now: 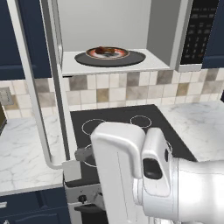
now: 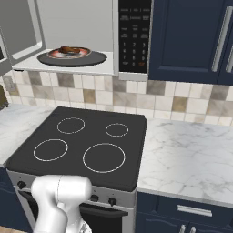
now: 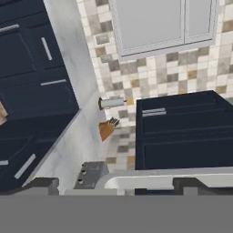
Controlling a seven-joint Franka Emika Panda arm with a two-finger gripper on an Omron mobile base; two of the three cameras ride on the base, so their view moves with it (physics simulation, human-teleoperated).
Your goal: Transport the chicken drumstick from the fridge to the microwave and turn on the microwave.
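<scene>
The microwave [image 1: 162, 30] hangs over the stove with its door [image 1: 27, 70] swung wide to the left. On its black turntable [image 1: 135, 57] sits a white plate [image 1: 120, 54] with an orange-red rim, and the dark reddish-brown chicken drumstick [image 1: 104, 50] lies on it. The right base view shows the same drumstick [image 2: 68, 49] beside the black button panel [image 2: 134, 36]. My gripper [image 3: 118, 184] is open and holds nothing, with a pale curved bar crossing low between its tips. My arm [image 1: 131, 175] is low in front of the stove. The fridge is out of view.
Below the microwave lies a black four-ring stovetop [image 2: 86, 136], with marble counters left [image 1: 22, 153] and right [image 2: 191, 154]. Dark blue cabinets [image 2: 191, 41] hang to the right. In the hand view a knife block [image 3: 107, 129] stands on a counter by the tiled wall.
</scene>
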